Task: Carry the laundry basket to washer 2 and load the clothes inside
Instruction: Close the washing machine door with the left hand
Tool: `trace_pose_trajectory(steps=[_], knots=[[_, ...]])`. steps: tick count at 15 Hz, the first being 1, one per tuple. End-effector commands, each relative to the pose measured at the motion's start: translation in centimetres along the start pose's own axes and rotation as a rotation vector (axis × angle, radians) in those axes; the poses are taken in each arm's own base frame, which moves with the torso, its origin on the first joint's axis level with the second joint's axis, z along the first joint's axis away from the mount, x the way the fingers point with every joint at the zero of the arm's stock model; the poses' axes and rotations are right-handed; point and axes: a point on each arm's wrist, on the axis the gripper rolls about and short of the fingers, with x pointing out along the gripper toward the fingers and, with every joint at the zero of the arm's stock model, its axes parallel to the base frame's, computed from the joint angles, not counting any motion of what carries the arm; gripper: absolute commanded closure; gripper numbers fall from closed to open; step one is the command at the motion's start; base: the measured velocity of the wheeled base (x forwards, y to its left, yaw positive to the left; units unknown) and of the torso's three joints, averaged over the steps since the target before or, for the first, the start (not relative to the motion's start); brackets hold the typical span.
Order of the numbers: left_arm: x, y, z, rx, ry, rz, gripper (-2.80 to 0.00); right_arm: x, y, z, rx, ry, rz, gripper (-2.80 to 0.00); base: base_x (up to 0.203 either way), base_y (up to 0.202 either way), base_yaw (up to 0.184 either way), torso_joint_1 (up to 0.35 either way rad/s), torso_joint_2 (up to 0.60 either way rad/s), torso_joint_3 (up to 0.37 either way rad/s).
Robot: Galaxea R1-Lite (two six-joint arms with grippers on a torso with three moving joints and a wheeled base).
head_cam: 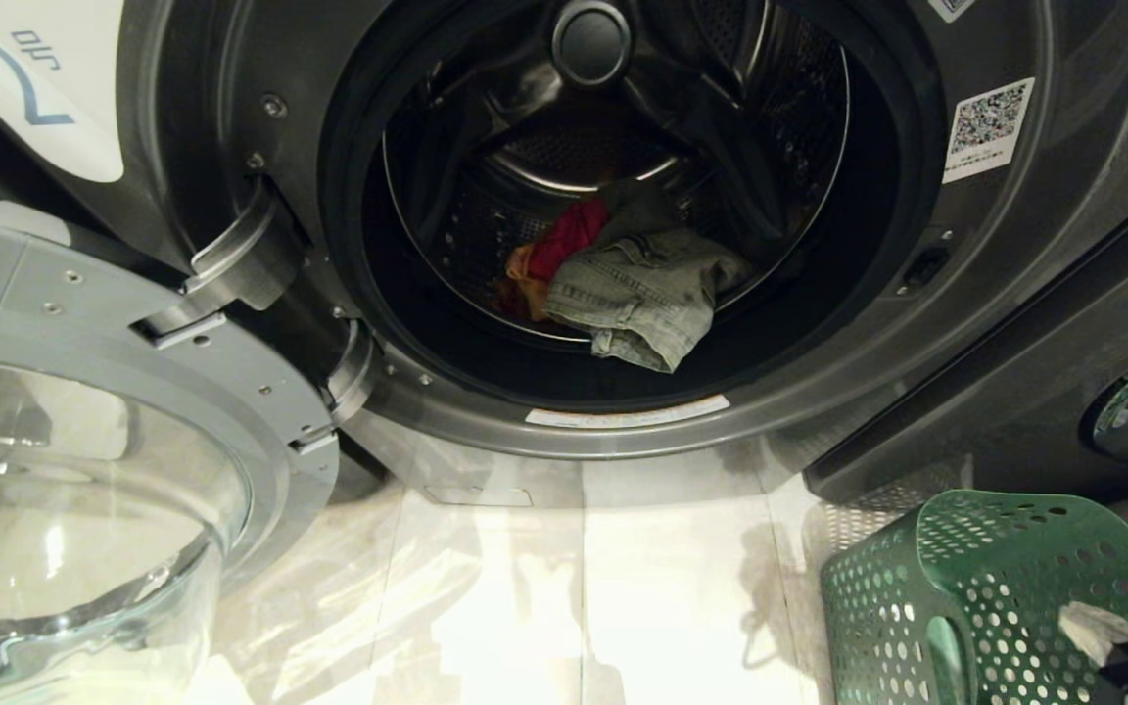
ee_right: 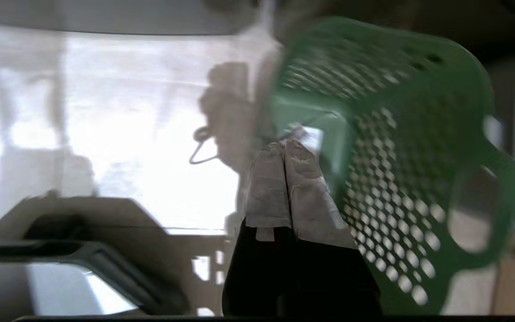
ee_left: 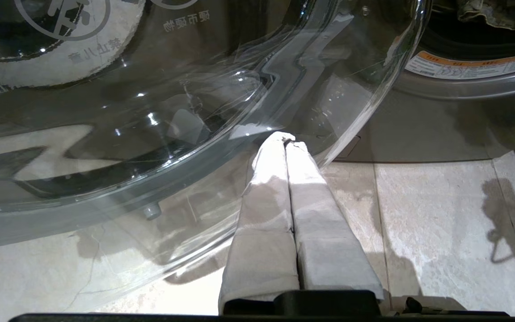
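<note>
Head view: washer 2 [head_cam: 1014,323] is filling the frame, with its glass door [head_cam: 84,490] hanging open on the left and the white label with the blue "2" [head_cam: 25,88] sitting at top left. Clothes [head_cam: 623,284] are lying low in the drum [head_cam: 623,127]: a grey-green denim piece is covering the front of the pile, a red one and a bit of orange-yellow are showing behind it on the left. Laundry basket [head_cam: 975,587] is standing upright on the pale tile floor [head_cam: 623,587] at bottom right, just off the washer's lower corner, open top facing up. A QR sticker [head_cam: 988,127] is sitting on the front panel right of the opening. Neither gripper is showing clearly here.

Left wrist view: left gripper [ee_left: 286,138] is hanging just above the floor with its taped fingers [ee_left: 266,214] pressed together, gripping nothing, tips right beside the curved edge of the open door. Washer's lower rim and warning strip [ee_left: 472,65] are sitting beyond.

Right wrist view: heavily blurred. Right gripper [ee_right: 285,145] is clenched too, fingers [ee_right: 311,205] together and empty, pointing at the basket near one handle cut-out; can't tell if the tips are touching it.
</note>
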Motion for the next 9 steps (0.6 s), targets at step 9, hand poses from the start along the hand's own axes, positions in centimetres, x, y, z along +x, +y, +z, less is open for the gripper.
trace_pose_trajectory(steps=[9], knots=[[0.2,0.0,-1.1,0.0,0.039,0.001,0.0,-4.1,-3.8,-7.3,-0.097,-0.096,0.006,0.0,0.0,0.0,0.0,0.0,0.0,0.0]])
